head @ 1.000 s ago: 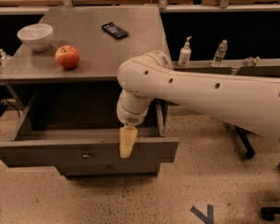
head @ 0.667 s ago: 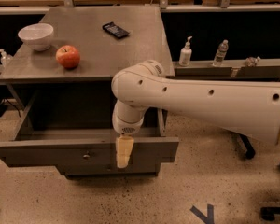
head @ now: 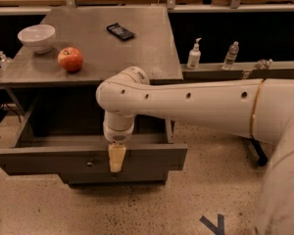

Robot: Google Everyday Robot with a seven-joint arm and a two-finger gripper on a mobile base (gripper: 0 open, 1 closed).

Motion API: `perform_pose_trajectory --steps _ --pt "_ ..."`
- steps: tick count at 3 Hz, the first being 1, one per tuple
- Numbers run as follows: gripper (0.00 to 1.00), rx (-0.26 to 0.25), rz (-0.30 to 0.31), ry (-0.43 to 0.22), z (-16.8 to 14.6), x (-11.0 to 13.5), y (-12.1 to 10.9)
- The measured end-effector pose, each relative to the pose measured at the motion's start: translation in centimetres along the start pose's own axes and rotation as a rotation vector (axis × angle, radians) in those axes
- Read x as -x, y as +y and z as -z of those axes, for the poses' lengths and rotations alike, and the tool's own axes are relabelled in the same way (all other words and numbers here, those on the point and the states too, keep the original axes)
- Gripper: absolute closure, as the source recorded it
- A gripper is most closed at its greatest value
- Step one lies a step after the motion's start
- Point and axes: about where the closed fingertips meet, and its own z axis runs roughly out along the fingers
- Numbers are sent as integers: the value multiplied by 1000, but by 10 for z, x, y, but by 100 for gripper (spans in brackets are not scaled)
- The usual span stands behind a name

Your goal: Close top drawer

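Top drawer (head: 49, 163) stands pulled out at 7 o'clock of the view, unmoved. With jaws open, the gripper (head: 116, 159) has slid toward 9 o'clock along its front, near the knob (head: 90, 164); pushing seems next.

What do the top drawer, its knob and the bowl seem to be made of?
Top drawer: probably painted wood, matte grey, flat board front. Knob: likely metal, small dull glint. Bowl: ceramic or plastic, smooth white. The gripper hangs at the drawer front, beside the knob.
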Motion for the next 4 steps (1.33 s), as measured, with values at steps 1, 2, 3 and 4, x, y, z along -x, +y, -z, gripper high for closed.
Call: perform_pose_trajectory --steps 1,2,3,4 --pt "19 -22 -17 38 -5 8 -38" --pt "29 -35 -46 64 -7 4 -65" --pt "32 -36 -60 70 -7 0 -72" --pt "33 -36 -60 70 -2 1 -73"
